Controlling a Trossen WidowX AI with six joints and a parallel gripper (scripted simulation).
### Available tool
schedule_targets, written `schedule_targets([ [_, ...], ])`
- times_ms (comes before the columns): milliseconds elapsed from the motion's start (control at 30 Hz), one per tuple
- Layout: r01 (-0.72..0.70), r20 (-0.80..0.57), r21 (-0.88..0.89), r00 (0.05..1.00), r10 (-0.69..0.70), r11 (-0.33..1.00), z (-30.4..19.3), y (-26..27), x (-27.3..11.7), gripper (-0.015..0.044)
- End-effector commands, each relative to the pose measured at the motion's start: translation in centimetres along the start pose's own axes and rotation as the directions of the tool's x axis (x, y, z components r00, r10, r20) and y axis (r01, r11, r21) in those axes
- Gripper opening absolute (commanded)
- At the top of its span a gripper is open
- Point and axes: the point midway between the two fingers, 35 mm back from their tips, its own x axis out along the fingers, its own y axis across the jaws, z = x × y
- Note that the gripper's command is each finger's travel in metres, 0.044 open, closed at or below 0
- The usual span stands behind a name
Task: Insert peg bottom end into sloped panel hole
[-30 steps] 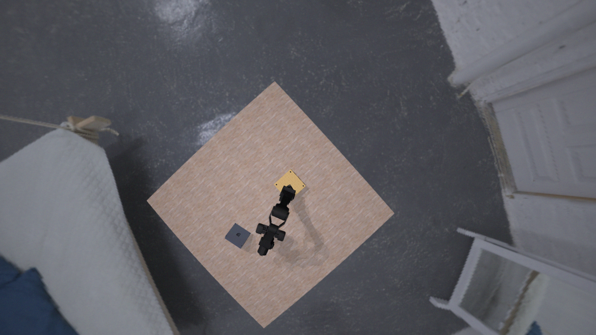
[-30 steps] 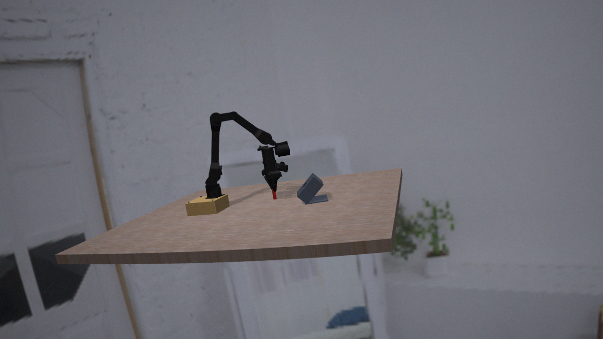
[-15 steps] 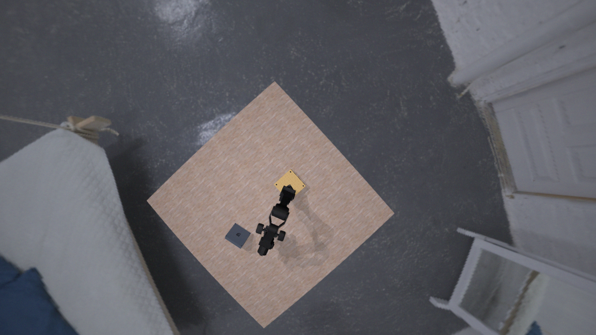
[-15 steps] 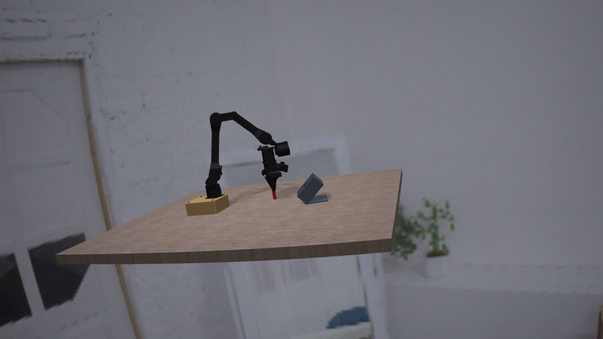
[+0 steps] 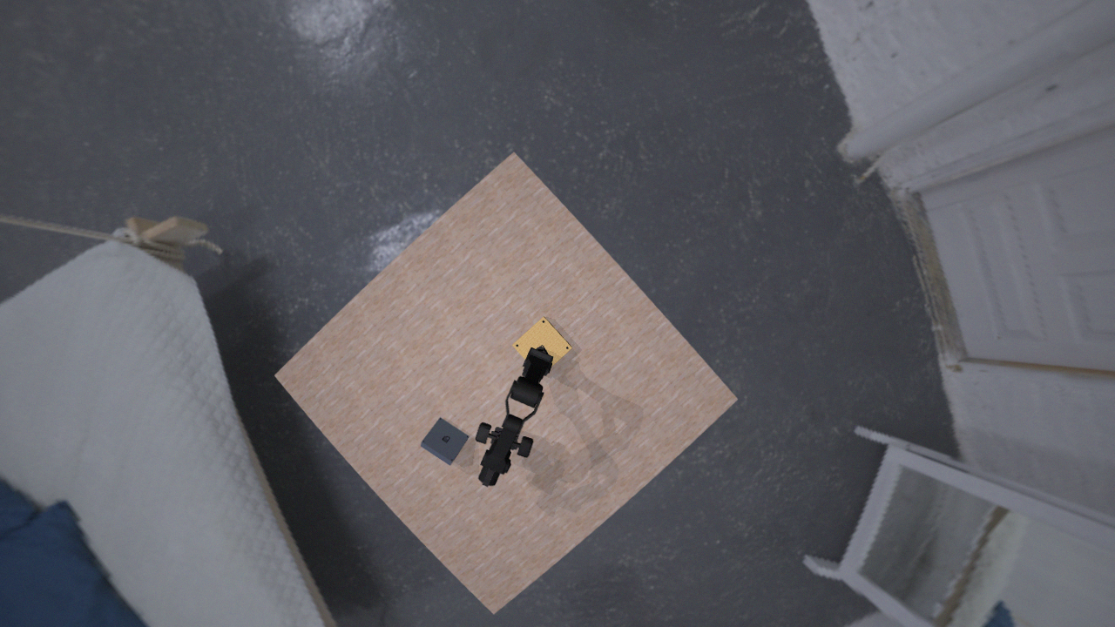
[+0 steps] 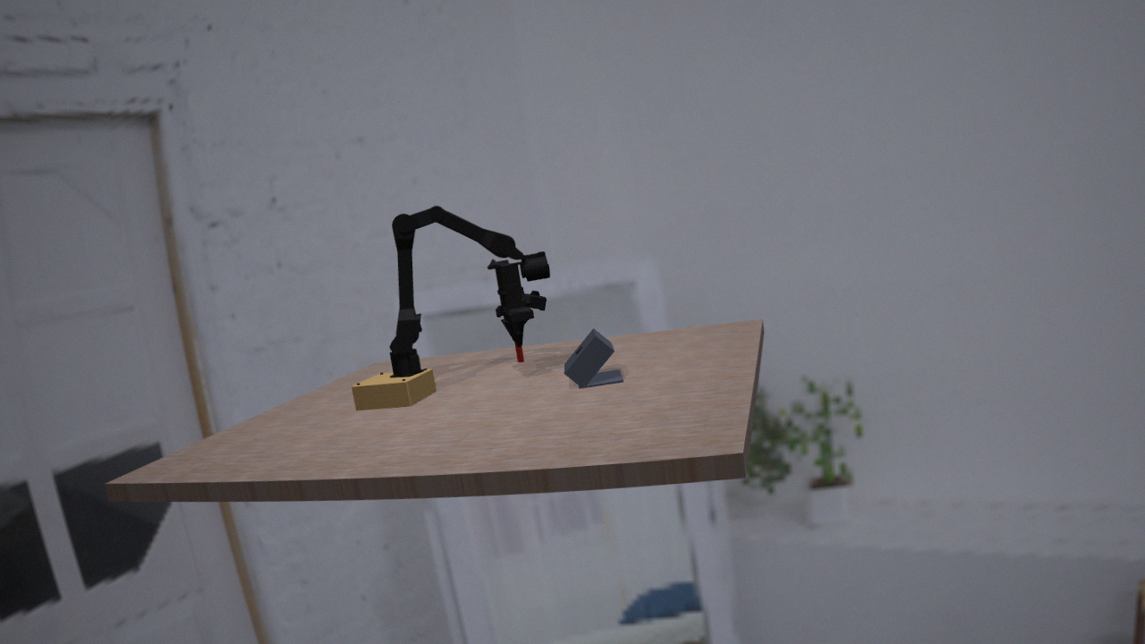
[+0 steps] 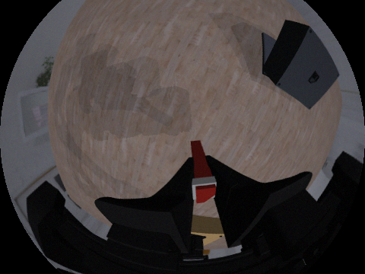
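My jaws are clamped on the upper end of the red peg (image 7: 202,173), which hangs upright with its foot clear of the worktop (image 6: 496,432), near the grey sloped panel (image 6: 588,358), between it and my yellow base (image 6: 394,389)

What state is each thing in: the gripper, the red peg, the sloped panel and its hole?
Gripper: shut on the red peg, pointing down.
Red peg: upright between the fingers, lower end above the table.
Sloped panel: tilted on its base, apart from the gripper.
Hole: unfilled.
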Motion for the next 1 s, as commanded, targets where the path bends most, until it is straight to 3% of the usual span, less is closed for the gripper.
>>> schedule_targets([
  [0, 0.002, -0.002, -0.003, 1.0, -0.002, 1.0, 0.0, 0.0, -1.5, 0.0],
  [233, 0.003, -0.003, -0.005, 1.0, -0.003, 1.0, 0.1, 0.0, -3.8, 0.0],
  [967, -0.029, 0.1, 0.046, 0.995, 0.024, 0.999, 0.9, -2.2, -3.9, 0.0],
])
